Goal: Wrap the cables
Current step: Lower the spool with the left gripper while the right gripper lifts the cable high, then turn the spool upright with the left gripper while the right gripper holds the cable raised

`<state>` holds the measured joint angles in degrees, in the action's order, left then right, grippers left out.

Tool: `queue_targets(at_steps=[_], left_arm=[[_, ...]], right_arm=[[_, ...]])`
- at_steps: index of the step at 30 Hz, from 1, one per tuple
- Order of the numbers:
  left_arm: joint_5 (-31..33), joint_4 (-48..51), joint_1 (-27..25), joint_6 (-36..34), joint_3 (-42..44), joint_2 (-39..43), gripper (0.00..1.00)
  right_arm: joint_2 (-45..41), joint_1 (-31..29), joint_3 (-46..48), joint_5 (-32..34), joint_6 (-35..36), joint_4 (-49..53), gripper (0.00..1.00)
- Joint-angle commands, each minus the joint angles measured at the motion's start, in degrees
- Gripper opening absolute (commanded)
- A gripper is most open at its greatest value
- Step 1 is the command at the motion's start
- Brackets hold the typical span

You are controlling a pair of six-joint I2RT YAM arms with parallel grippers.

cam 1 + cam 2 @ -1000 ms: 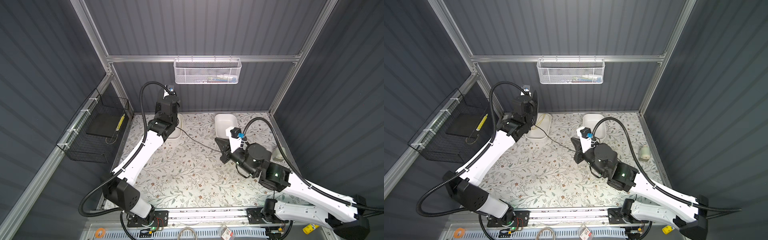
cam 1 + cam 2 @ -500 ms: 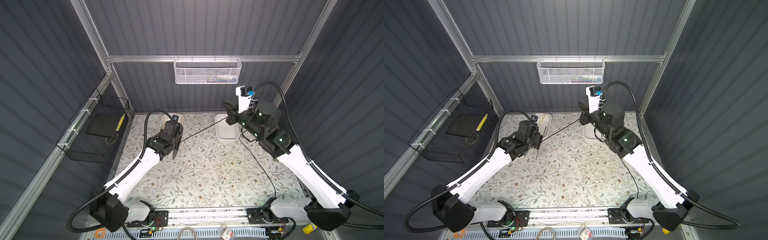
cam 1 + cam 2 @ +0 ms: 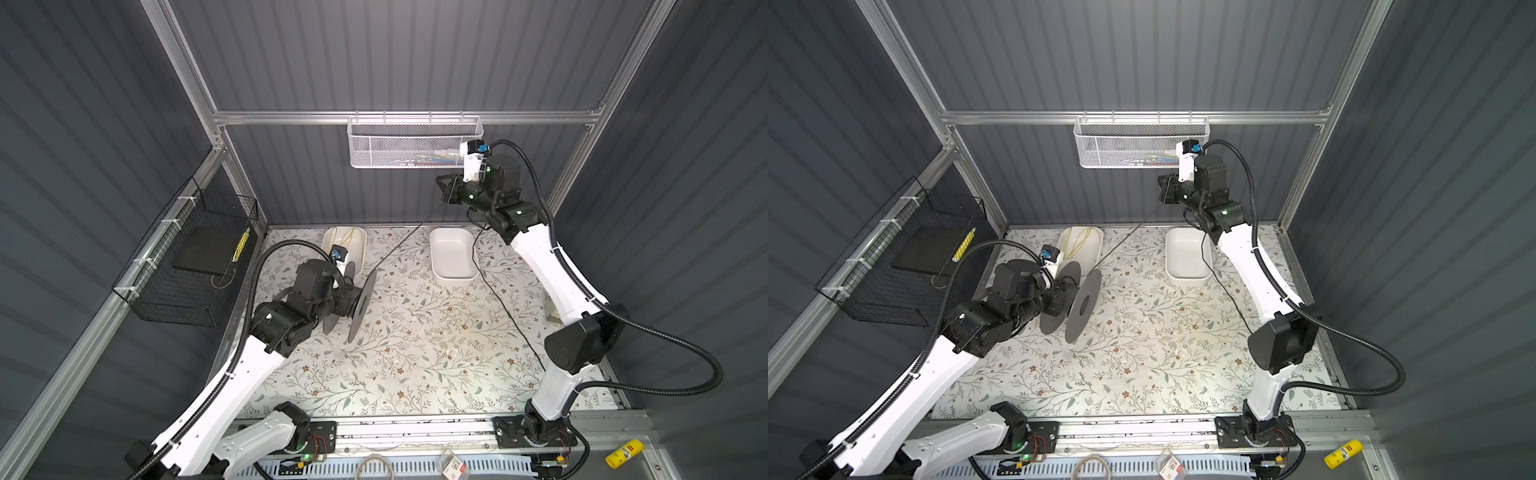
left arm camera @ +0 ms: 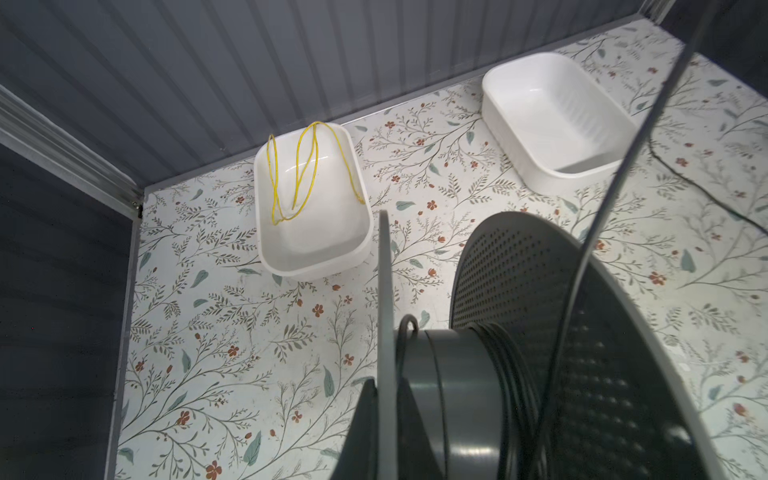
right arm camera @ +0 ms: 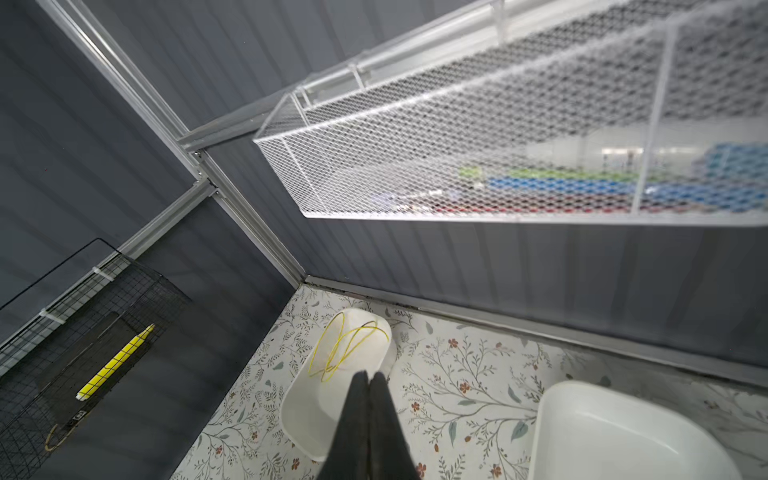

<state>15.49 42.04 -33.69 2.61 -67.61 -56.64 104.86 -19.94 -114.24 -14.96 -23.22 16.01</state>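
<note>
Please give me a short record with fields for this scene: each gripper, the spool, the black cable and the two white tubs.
left gripper: shut on one flange of the spool
right gripper: shut on the cable, raised beside the mesh basket
cable: some turns on the spool's hub, a taut line up to the right gripper, the rest hanging down to the table
left tub: holds a yellow cord
right tub: nothing visible inside
</note>
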Motion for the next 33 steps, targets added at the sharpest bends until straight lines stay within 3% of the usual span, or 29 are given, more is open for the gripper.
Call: queue_targets(at_steps=[1, 5, 7, 10, 20, 23, 27, 33], left_arm=[[-0.31, 13.26, 0.65, 1.26, -2.04, 3.72, 0.0], [1.38, 15.27, 0.65, 2.6, -1.08, 7.13, 0.0], [-0.14, 15.56, 0.65, 3.55, -0.69, 9.04, 0.0], [-0.39, 15.7, 0.65, 4.29, -1.61, 10.73, 0.0], [2.01, 22.71, 0.65, 4.51, -9.88, 11.12, 0.0], [-0.45, 23.51, 0.65, 5.53, -16.81, 10.42, 0.0], [-2.94, 24.18, 0.66, 5.24, -24.35, 7.38, 0.0], [-7.78, 21.64, 0.65, 4.6, -29.75, 3.67, 0.0]], right_arm=[[-2.09, 7.03, 3.99, 2.75, -7.1, -12.48, 0.0], [-4.42, 12.2, 10.78, 0.62, -14.44, -22.51, 0.09], [-4.23, 14.39, 9.43, 0.14, -14.77, -21.97, 0.16], [-2.98, 17.88, 7.71, -0.59, -16.67, -21.37, 0.17], [3.01, 24.82, 0.21, -3.15, -16.72, -15.28, 0.09], [6.21, 24.49, -3.61, -3.68, -15.7, -12.45, 0.0], [9.5, 22.61, -6.99, -3.7, -13.45, -9.57, 0.0], [8.62, 20.66, -3.88, -2.26, -12.69, -10.2, 0.0]])
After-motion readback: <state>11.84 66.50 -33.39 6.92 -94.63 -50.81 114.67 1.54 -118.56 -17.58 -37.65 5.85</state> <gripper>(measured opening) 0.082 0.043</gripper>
